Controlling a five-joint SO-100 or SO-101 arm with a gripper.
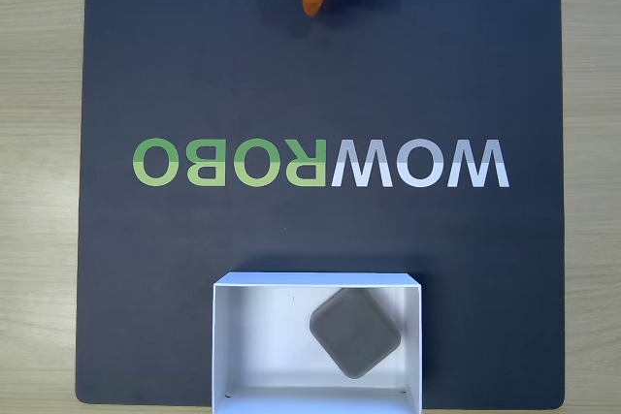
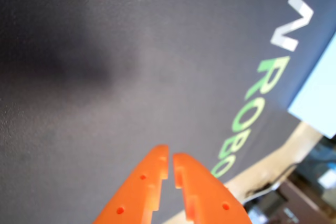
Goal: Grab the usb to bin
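Orange fingers (image 2: 157, 182) of the pincer (image 2: 170, 157) filled the bottom of the wrist view, tips drawn almost together with only a thin slit between them and nothing held. Beneath them lay bare dark mat (image 2: 105, 77), with its white and green lettering (image 2: 252, 103) off to the right in that view.

From the fixed view, the pincer (image 1: 311, 9) sat at the top edge of the mat (image 1: 146, 65), pointing down toward the lettering (image 1: 320, 163). The usb (image 1: 354, 333) lay well apart from it, on the far side of the lettering, flat on the floor of the bin (image 1: 252, 336), turned cornerwise and toward the right half as that view showed it. It touched no wall that I could make out.

By my reckoning the job looked done: the block was already inside and the pincer was clear. The sensible thing would be to keep the arm tucked back and the tips closed, avoiding any sweep across the surface (image 1: 39, 143) that might nudge the light box.
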